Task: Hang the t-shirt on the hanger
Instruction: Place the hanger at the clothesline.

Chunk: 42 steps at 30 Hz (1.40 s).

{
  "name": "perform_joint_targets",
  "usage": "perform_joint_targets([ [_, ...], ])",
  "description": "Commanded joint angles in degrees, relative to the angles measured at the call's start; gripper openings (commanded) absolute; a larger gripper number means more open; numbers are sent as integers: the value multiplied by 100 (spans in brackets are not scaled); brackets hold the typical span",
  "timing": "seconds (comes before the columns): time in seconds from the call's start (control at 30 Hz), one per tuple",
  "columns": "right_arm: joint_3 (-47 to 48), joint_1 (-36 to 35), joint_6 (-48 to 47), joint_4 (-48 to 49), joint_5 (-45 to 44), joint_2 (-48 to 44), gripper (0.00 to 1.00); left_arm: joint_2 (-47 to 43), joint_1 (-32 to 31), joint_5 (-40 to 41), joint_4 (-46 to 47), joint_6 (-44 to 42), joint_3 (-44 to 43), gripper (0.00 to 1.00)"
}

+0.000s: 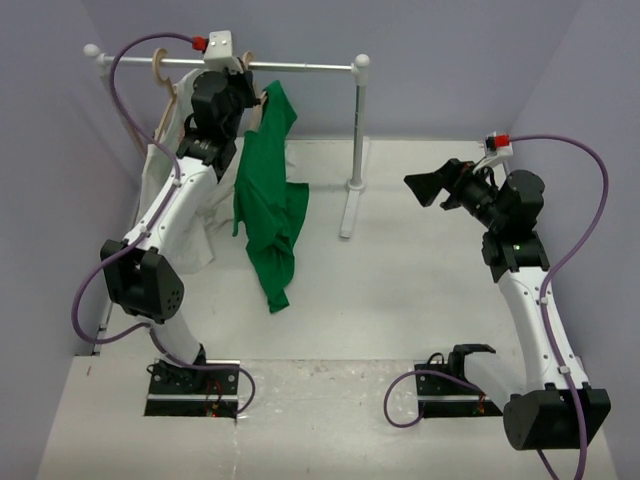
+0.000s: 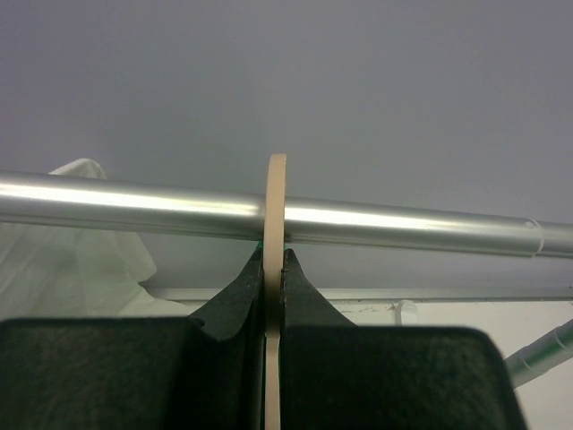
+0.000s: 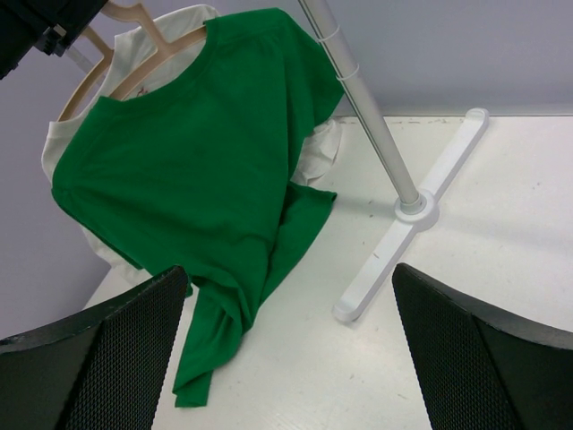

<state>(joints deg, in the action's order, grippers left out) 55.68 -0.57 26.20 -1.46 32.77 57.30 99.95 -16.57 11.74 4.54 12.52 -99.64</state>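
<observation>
**Top view.** The left gripper (image 1: 238,92) is raised up against the clothes rail (image 1: 300,66), near its middle. The green t-shirt (image 1: 268,190) hangs below the rail from that spot, its hem reaching the tabletop (image 1: 400,290). A white shirt (image 1: 175,180) hangs on the same rail, further left. The right gripper (image 1: 430,188) is well clear of the rail's right post, fingers spread and holding nothing.

**Left wrist.** The gripper is clamped tight on the hook of the wooden hanger (image 2: 276,197), with the thin edge pinched between both fingers. The hook crosses the rail and its top shows above it. I cannot tell whether it bears on the rail.

**Right wrist.** The fingers are wide apart and empty, facing the rail. The t-shirt sits on the hanger with its neckline up by the rail. Its lower cloth is slumped on the tabletop near the rail's foot (image 3: 421,215).

**Judgement.** Dressing looks done, and the step in hand is hooking the hanger onto the rail. The next move calls for lowering until the hook seats, then opening cleanly without dragging the hanger off.
</observation>
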Motion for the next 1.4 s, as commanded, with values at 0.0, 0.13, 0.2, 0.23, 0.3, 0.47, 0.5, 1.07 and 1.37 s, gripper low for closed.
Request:
perform_joint_targets([
  [0.0, -57, 31, 96, 308, 170, -20, 99, -340, 75, -163, 145, 242, 394, 0],
  [0.13, -52, 27, 100, 258, 184, -35, 99, -523, 83, -58, -215, 398, 455, 74],
  [0.2, -49, 31, 96, 217, 166, -75, 99, -732, 83, -8, -562, 489, 531, 100],
  [0.23, -49, 28, 89, 189, 157, -101, 99, -865, 83, 16, -767, 541, 577, 100],
  [0.3, -49, 31, 57, 138, 118, -141, 99, -1172, 91, 116, -992, 698, 772, 100],
  [0.47, -19, 31, -174, -626, -536, -364, 99, -2770, 83, 487, -1167, 1018, 2472, 100],
  [0.5, -5, 29, -263, -794, -769, -426, 99, -3179, 82, 531, -1168, 1024, 2741, 100],
  [1.07, 508, -2263, -1064, -3506, -5152, -1759, 99, -5672, 66, 889, -3476, 622, 4078, 100],
  [1.37, 302, -2263, -1204, -3386, -4624, -2987, 99, -6928, 66, 1945, -3520, 250, 5148, 100],
])
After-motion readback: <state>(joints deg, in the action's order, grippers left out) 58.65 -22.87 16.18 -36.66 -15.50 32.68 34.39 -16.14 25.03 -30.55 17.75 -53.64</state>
